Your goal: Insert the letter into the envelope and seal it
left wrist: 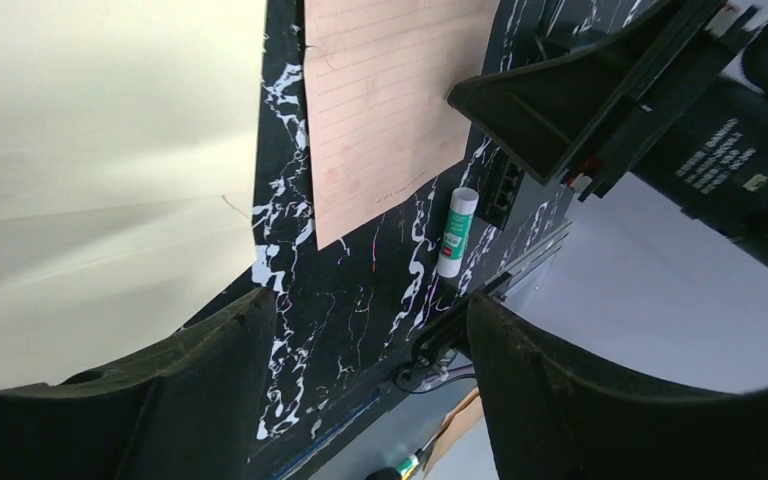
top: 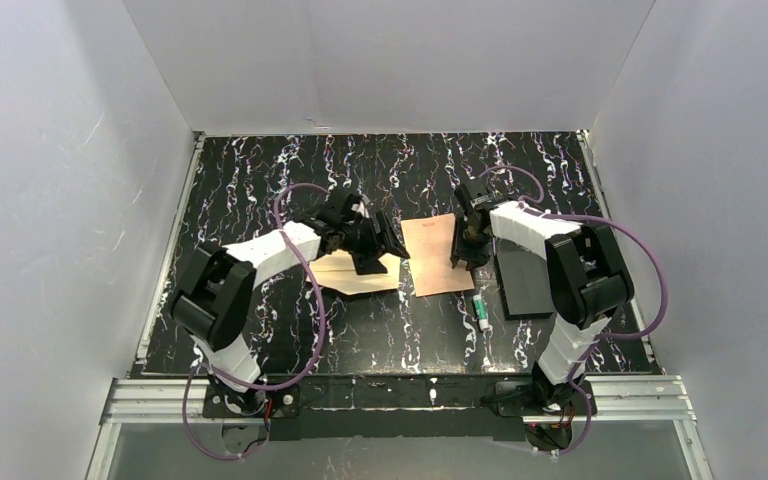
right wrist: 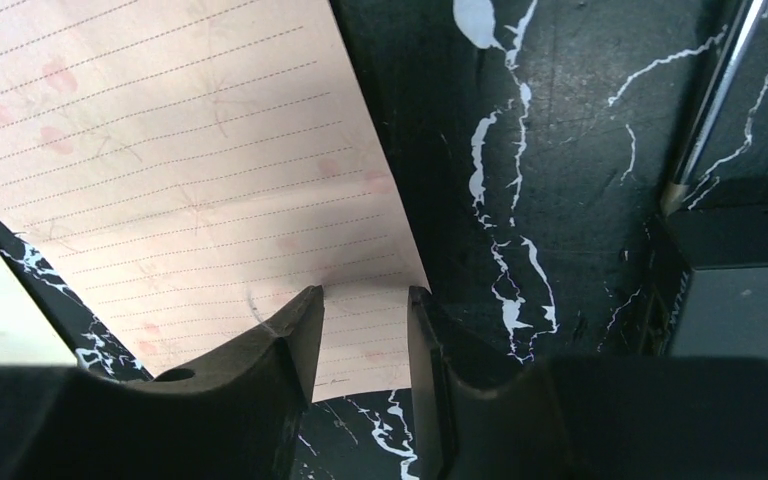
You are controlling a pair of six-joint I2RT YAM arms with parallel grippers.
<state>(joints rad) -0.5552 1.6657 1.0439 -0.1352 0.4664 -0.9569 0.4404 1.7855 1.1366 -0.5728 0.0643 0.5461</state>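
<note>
While my left hand (top: 385, 254) hangs over the middle of the black, white-veined counter (top: 260, 180), its two fingers stand well apart with only bare counter between them, and it holds nothing. Under and just left of it lies the envelope (top: 345, 276), pale cream and flat on the counter, its right part covered by that hand in the view from above. From my left wrist it shows as a broad, pale sheet with a faint slanting line across it.

Just right of the envelope lies the letter (top: 430, 262), a tan-beige rectangle lying outside the envelope, its long sides running near to far. Up close it is ruled with fine dotted lines and carries faint pinkish blotches and thin sketchy marks. It lies nearly flat, with a slight pucker where my right fingertips meet it.

My right hand (right wrist: 365, 320) is down at the letter's right edge, towards its near corner. Its fingers are drawn partway together, and a narrow strip of the ruled paper shows in the gap between them. They are not closed on the sheet, and I cannot tell whether the tips press on it.

Near and right of the letter lies a small white and green glue stick (top: 481, 310). Just beside that, further right, sits a flat dark tray (top: 525, 285).
</note>
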